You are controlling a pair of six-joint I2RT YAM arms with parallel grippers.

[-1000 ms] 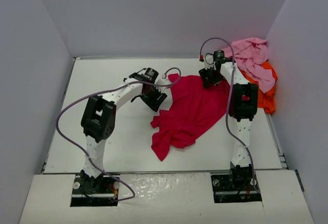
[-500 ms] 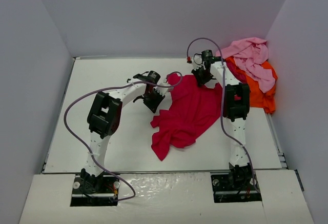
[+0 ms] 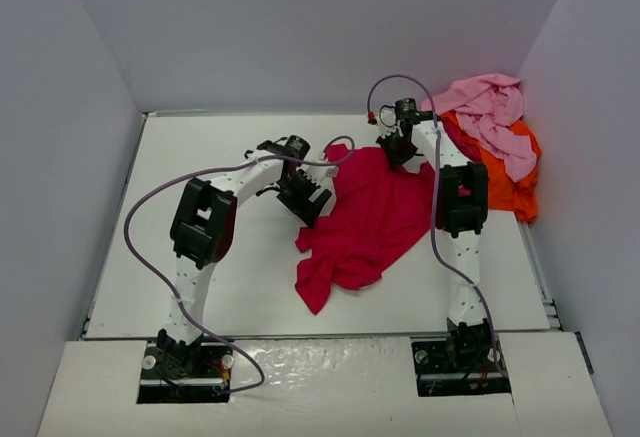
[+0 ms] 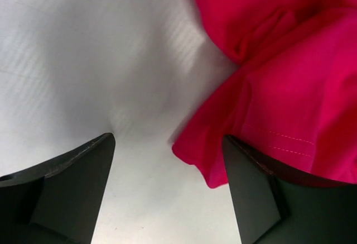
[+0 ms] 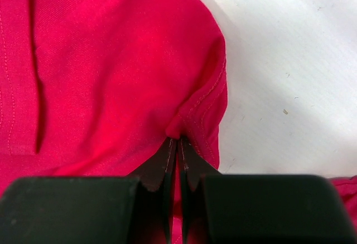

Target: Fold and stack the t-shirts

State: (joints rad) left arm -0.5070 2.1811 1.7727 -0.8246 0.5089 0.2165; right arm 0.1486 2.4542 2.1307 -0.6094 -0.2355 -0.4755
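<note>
In the top view we see the crimson-red t-shirt (image 3: pixel 372 219) lying crumpled on the white worktop (image 3: pixel 200 157), just right of the frame's centre. It runs from a broad upper part down to a narrow tail at the lower left.

The right pincer (image 5: pixel 177 142) is pressed together on a small tuck of this shirt beside a stitched hem. In the top view this grip sits at the shirt's upper edge. The cloth bunches into a little peak at the fingertips.

The left pincer (image 4: pixel 167 143) is spread wide at the shirt's left edge. In its wrist view a rounded corner of red cloth with a stitched hem lies between the two dark fingers (image 4: pixel 72 182), closer to the one on the right of the frame. We cannot tell whether either finger touches the cloth.

In the upper right corner of the top view, a light pink t-shirt (image 3: pixel 490 107) is heaped over an orange t-shirt (image 3: pixel 512 189) against the wall.
</note>
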